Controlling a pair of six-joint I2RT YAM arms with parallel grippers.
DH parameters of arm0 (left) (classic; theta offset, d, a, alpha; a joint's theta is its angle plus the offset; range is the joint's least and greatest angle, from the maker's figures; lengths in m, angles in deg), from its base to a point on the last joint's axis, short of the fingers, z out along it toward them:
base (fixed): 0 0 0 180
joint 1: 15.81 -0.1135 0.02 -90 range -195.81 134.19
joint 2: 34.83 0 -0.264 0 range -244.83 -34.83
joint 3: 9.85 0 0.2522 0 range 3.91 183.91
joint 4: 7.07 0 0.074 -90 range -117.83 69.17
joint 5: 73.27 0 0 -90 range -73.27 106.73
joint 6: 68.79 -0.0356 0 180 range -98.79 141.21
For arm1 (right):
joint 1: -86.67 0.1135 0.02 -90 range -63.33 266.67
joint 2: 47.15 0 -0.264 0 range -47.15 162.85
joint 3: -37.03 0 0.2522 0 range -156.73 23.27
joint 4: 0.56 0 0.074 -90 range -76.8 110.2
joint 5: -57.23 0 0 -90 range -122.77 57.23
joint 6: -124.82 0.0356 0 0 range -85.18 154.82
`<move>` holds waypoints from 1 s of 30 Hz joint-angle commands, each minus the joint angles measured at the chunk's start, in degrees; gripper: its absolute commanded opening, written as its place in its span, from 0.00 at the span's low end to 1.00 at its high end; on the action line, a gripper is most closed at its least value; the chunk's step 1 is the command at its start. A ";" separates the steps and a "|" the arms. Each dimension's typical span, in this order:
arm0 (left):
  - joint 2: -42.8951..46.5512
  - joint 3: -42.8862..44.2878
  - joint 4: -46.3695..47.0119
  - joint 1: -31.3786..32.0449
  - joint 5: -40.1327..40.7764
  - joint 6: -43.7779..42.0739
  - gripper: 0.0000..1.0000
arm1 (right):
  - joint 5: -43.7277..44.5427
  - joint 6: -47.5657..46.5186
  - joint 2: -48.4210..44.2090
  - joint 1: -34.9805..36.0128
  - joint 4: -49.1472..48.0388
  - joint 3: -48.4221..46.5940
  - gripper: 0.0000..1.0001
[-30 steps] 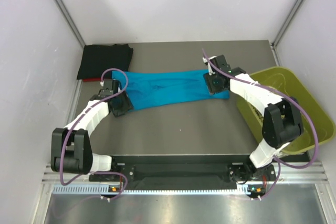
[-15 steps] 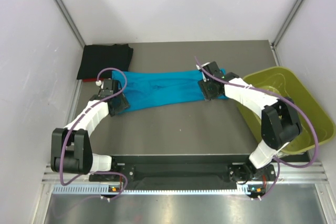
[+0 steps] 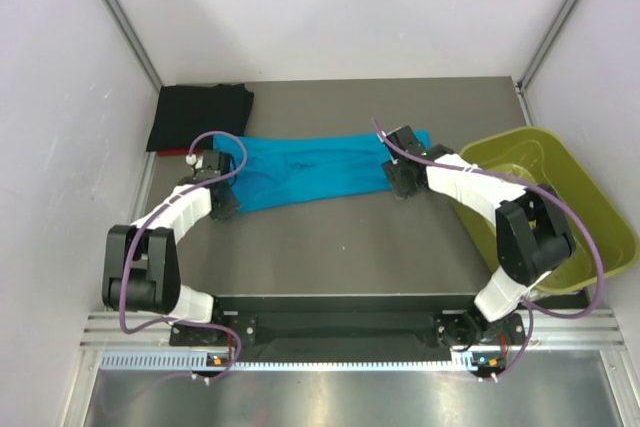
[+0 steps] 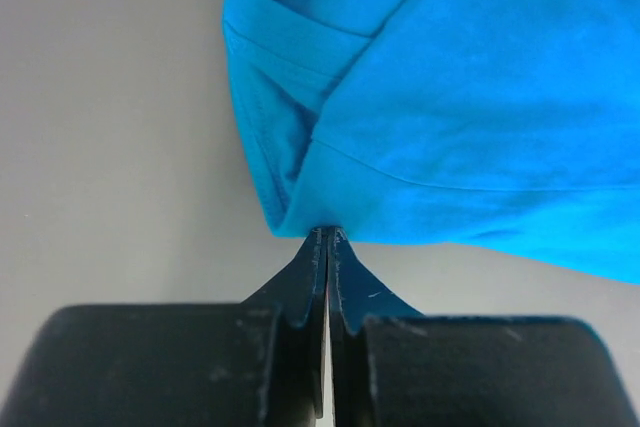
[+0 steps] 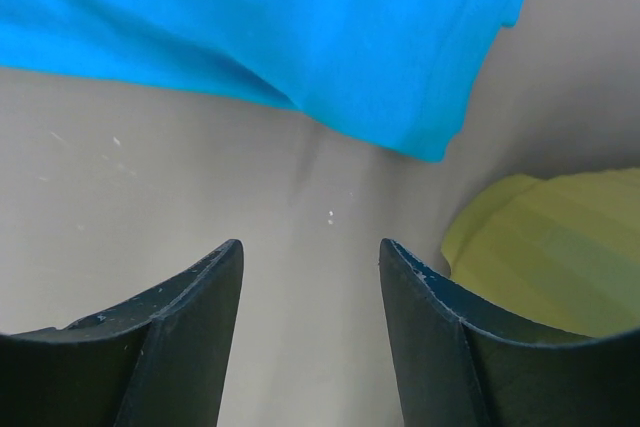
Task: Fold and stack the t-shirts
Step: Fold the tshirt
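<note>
Left gripper point(image 4: 327, 237) has its jaws pressed flat together on the very corner of the teal-blue t-shirt point(image 3: 310, 172), at the cloth's 8 o'clock end. Right gripper point(image 5: 310, 252) stands open, its fingers apart over bare surface point(image 3: 340, 237), with the shirt's 3 o'clock edge just ahead of the tips and not touched.

At 3 o'clock on the surface sits a yellow-green plastic bin point(image 3: 600, 217); the right arm crosses over its near side, and I can't make out anything inside.

Both arms reach forward and bend inward, low over the surface, one at each end of the shirt. The shirt lies as a long band across the middle, running from 9 o'clock to 2 o'clock. A folded black t-shirt point(image 3: 200, 115) rests in the 10 o'clock corner, close to the wall, near the teal one. Toward 6 o'clock the surface lies bare between the shirt and the arm bases.
</note>
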 commanded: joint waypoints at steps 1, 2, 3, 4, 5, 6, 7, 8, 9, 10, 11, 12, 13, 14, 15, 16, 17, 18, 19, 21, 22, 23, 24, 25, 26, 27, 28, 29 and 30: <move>-0.43 1.97 0.75 -0.42 2.71 -1.74 0.00 | 2.31 -0.82 -2.10 0.76 -0.50 1.17 0.58; -0.25 1.71 0.66 -0.60 2.89 -2.09 0.00 | 2.57 -0.82 -2.45 0.85 -0.94 1.61 0.58; 0.01 1.62 0.66 -0.86 2.98 -2.87 0.00 | 3.79 -2.56 -2.72 1.37 -1.38 2.31 0.58; 0.88 1.10 0.75 -1.56 3.06 -3.14 0.00 | 3.98 -4.05 -2.63 1.55 -1.65 2.49 0.58; 1.41 0.83 0.84 -2.00 3.07 -3.41 0.00 | 3.80 -4.85 -2.37 1.73 -2.08 2.58 0.58; 1.94 0.39 1.27 -2.44 3.07 -3.93 0.00 | 3.19 -5.82 -2.37 1.73 -2.61 2.93 0.57; 3.25 -0.22 1.45 -3.32 2.98 -4.11 0.00 | 2.75 -8.26 -2.37 1.82 -3.40 3.46 0.57; 3.79 -0.40 1.71 -3.67 3.15 -4.20 0.00 | 1.88 -10.03 -2.28 1.82 -5.67 3.98 0.56; 4.14 -0.58 1.54 -3.94 3.33 -4.29 0.00 | 0.30 -11.79 -2.45 2.08 -7.17 5.73 0.56; 4.67 -0.23 1.37 -4.29 2.72 -4.20 0.00 | -0.15 -15.02 -2.45 1.91 -8.93 6.62 0.56; 4.84 0.03 1.10 -4.38 2.19 -4.20 0.00 | -0.24 -16.53 -2.28 1.99 -10.07 7.23 0.55; 4.93 1.17 -0.03 -4.38 1.32 -3.94 0.00 | -0.33 -18.38 -2.19 2.08 -12.43 8.46 0.54; 5.11 1.70 -0.74 -4.38 0.09 -3.07 0.15 | -0.07 -22.05 -2.37 2.08 -14.63 10.04 0.54; 5.28 1.97 -1.27 -4.29 -0.53 -2.36 0.29 | 0.20 -23.65 -2.37 1.99 -14.66 10.66 0.54; 5.90 1.88 -1.62 -4.38 -1.41 -1.57 0.38 | 0.81 -24.89 -2.45 1.99 -17.18 11.10 0.54; 6.42 1.62 -1.45 -4.38 -2.46 -0.69 0.43 | 1.51 -27.07 -2.28 1.99 -18.25 11.54 0.54; 6.86 1.10 -1.01 -4.38 -5.69 0.62 0.46 | 3.08 -27.97 -1.84 2.08 -19.48 12.07 0.54; 7.83 -0.30 0.21 -4.38 -7.03 1.16 0.49 | 3.79 -28.76 -1.32 1.91 -21.23 12.25 0.55; 8.18 -1.01 0.74 -4.47 -8.26 1.77 0.50 | 4.06 -30.25 -0.88 1.90 -21.68 12.16 0.54; 8.80 -2.50 2.24 -4.38 -10.64 1.43 0.50 | 4.24 -32.10 1.14 1.82 -22.73 12.51 0.54; 8.63 -2.77 2.50 -4.38 -10.82 0.73 0.51 | 4.33 -33.93 2.45 1.73 -24.22 12.60 0.54; 8.63 -3.04 2.85 -4.29 -10.47 -0.06 0.52 | 3.81 -35.00 2.99 1.73 -24.85 13.12 0.54; 8.28 -3.65 3.90 -4.38 -10.12 -0.50 0.53 | 3.80 -36.05 3.43 1.73 -25.55 13.48 0.54; 7.93 -4.00 4.09 -4.38 -9.86 -0.59 0.53 | 3.89 -37.89 3.87 1.73 -27.29 13.92 0.53; 7.40 -4.01 4.35 -4.38 -9.68 -0.94 0.52 | 4.06 -38.60 4.66 1.64 -28.10 14.36 0.53; 6.53 -4.09 4.53 -4.38 -9.77 -1.21 0.52 | 4.15 -39.22 4.93 1.64 -28.54 14.36 0.53; 5.91 -4.36 5.22 -4.38 -9.68 -1.47 0.51 | 4.15 -40.10 5.28 1.55 -28.89 14.27 0.52; 5.38 -4.45 5.58 -4.38 -9.50 -2.00 0.51 | 3.46 -40.37 5.71 1.47 -29.59 13.92 0.52; 4.16 -4.79 5.76 -4.38 -9.24 -2.26 0.51 | 2.93 -40.63 5.98 1.29 -29.68 13.83 0.52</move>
